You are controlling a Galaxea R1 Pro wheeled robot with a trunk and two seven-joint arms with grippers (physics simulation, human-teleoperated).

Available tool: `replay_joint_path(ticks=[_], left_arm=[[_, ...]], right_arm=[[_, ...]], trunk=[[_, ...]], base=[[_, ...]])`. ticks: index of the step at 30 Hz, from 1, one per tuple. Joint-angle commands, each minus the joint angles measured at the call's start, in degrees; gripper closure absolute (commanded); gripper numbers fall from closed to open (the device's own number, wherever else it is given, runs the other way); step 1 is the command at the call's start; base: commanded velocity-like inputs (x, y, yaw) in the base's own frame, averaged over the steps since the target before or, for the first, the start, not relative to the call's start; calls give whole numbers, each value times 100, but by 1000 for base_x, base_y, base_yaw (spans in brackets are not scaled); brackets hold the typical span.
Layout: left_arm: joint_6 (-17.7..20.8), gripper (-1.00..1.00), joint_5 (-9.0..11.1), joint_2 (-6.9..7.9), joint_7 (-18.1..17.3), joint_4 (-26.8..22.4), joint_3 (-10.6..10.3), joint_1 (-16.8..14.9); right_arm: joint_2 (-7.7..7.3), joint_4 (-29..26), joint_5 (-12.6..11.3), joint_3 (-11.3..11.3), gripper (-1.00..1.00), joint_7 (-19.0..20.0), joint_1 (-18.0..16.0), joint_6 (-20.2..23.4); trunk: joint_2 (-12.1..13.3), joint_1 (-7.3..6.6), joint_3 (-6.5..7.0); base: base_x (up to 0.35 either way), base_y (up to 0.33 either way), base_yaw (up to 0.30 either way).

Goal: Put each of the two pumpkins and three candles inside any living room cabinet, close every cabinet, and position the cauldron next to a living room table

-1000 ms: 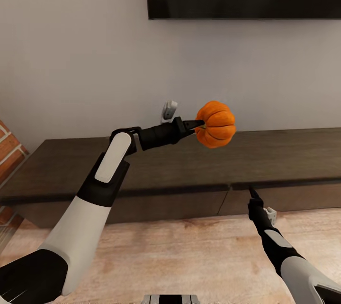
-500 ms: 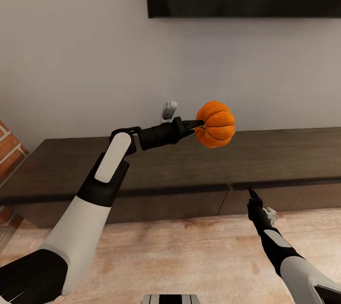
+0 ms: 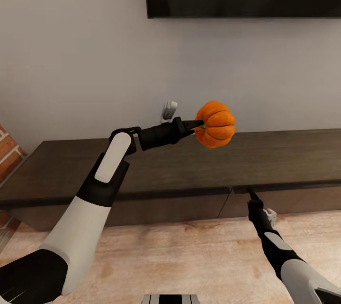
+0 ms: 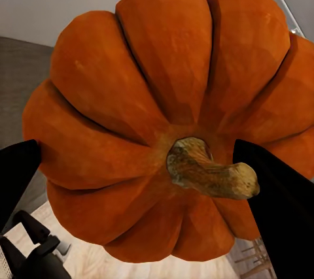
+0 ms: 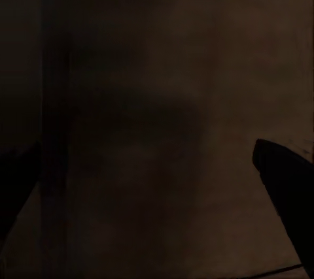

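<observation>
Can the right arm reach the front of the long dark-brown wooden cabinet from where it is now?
Probably yes. The right gripper is already at the top edge of the right-hand drawer front of the long dark-brown wooden cabinet, and nothing stands between them.

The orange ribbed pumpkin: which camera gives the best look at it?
The left wrist view: the orange ribbed pumpkin looms close, ribs and curled stem plain, between the left gripper's black jaws. The head view shows the pumpkin small but whole, held above the long dark-brown cabinet. The right wrist view faces dark wood.
</observation>
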Motion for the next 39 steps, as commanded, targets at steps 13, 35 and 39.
replay_joint_path(ticks=[13, 35, 39], left_arm=[[19, 100, 2, -3, 4, 11, -2, -3], [19, 100, 1, -3, 1, 20, 3, -3], [18, 100, 1, -2, 3, 20, 0, -3]], right_arm=[[-42, -10, -35, 65, 100, 135, -88, 455], [-1, -12, -7, 69, 100, 168, -88, 420], [10, -12, 164, 59, 100, 47, -88, 303]], trunk=[[-1, 0, -3], [-1, 0, -3], [-1, 0, -3]], base=[[0, 0, 0], [0, 0, 0], [0, 0, 0]])
